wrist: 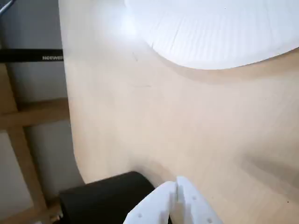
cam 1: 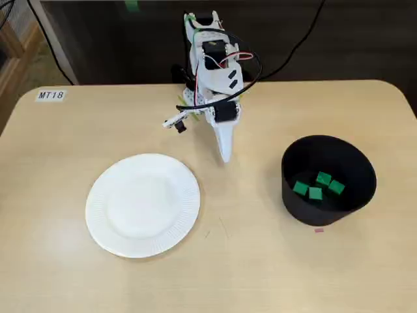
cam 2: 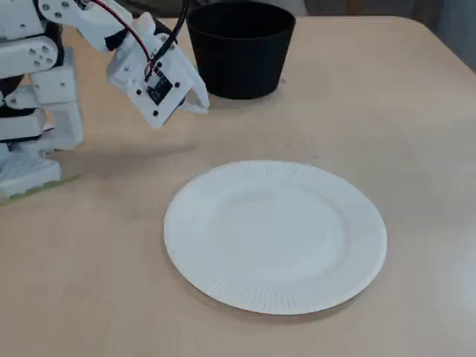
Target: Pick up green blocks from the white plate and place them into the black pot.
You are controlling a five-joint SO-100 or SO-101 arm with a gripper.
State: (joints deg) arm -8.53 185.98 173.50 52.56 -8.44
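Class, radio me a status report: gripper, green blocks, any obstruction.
Gripper shut, holding nothing. White plate bare; green blocks in black pot. Nothing in the way.

White plastic arm at upper centre of a fixed view, with black servo blocks set into the shell. Red and black cables looped across the top. Green trim near the base. Gripper plain white, tapered, at wrist view's bottom edge.
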